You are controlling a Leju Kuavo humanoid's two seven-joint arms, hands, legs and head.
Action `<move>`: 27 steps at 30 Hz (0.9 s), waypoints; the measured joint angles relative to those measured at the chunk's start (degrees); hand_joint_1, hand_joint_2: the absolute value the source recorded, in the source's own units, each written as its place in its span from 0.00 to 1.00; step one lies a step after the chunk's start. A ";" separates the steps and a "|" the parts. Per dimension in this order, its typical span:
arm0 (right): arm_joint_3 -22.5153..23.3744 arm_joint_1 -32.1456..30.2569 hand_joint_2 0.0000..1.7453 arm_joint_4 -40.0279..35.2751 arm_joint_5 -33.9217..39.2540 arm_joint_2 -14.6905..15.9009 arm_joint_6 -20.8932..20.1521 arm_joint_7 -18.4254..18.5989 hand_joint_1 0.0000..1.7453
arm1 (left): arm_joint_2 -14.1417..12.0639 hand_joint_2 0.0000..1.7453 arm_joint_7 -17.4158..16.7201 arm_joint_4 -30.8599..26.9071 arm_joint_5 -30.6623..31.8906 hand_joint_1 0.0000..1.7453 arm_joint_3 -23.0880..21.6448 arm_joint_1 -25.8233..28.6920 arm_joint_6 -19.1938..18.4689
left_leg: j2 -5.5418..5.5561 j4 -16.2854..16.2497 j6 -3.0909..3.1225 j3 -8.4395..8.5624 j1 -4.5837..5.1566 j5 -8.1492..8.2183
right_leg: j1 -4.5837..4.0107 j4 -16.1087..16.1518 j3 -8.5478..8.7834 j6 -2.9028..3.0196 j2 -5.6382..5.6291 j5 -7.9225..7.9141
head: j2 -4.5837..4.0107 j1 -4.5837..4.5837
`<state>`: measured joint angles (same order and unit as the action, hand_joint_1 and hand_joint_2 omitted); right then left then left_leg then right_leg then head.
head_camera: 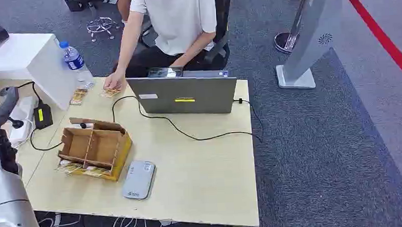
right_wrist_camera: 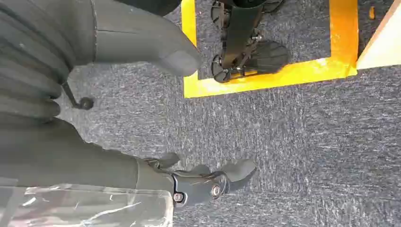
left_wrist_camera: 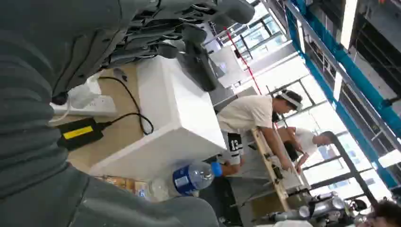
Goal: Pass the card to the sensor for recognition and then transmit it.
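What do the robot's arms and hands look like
The left arm is smooth silver metal. The left hand and right hand share a grey ribbed cover, a thick grey thumb and darker jointed fingers. A clear plastic sheet wraps the right wrist.

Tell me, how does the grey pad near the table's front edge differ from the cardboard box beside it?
The pad is grey, smooth and lies flat, with rounded corners; the box is brown cardboard, stands taller and is open on top. The pad is one solid slab, while the box is split into compartments by dividers. The box also has packets tucked along its near side; nothing lies on the pad. Both rest on the same wooden table, close together.
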<state>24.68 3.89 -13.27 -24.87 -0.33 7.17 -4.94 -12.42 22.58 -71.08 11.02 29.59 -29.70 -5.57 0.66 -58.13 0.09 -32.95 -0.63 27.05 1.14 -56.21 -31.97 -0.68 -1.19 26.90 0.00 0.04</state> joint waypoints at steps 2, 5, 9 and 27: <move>0.00 0.08 1.00 0.02 -0.52 -0.04 -0.04 0.24 0.00 | -0.42 1.00 -1.18 0.90 2.67 0.00 -2.43 -2.00 0.68 | -0.02 -0.01 0.00 0.00 0.00 0.00 | 0.00 0.00 -0.02 0.01 -0.03 -0.01 | 0.00 0.00; 0.00 0.18 1.00 0.04 -1.16 -0.09 -0.04 0.57 0.00 | -1.11 1.00 -2.73 2.36 6.41 0.00 -5.95 -4.95 1.57 | -0.02 -0.01 -0.01 0.00 0.00 0.00 | 0.00 -0.02 -0.01 0.01 -0.03 -0.01 | 0.00 -0.02; -0.02 0.43 1.00 0.09 -2.14 -0.20 -0.07 1.16 0.00 | -2.07 1.00 -4.89 4.78 11.68 0.00 -10.72 -9.07 2.90 | -0.02 -0.01 -0.01 0.00 0.00 -0.01 | 0.00 -0.03 -0.02 0.02 -0.04 -0.02 | 0.00 -0.02; 0.00 1.16 1.00 0.24 -6.69 -0.77 -0.22 3.34 0.00 | -6.01 1.00 -14.73 17.49 34.32 1.00 -30.75 -26.60 9.64 | -0.01 -0.03 -0.01 -0.01 0.00 -0.01 | 0.00 -0.08 -0.02 0.04 -0.04 -0.04 | 0.00 0.00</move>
<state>24.68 5.04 -13.03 -31.56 -1.09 6.95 -1.59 -18.43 7.84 -53.59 45.34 -1.16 -56.30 4.07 0.65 -58.16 0.07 -32.97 -0.63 27.03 1.14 -56.29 -31.99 -0.64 -1.23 26.87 0.00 0.04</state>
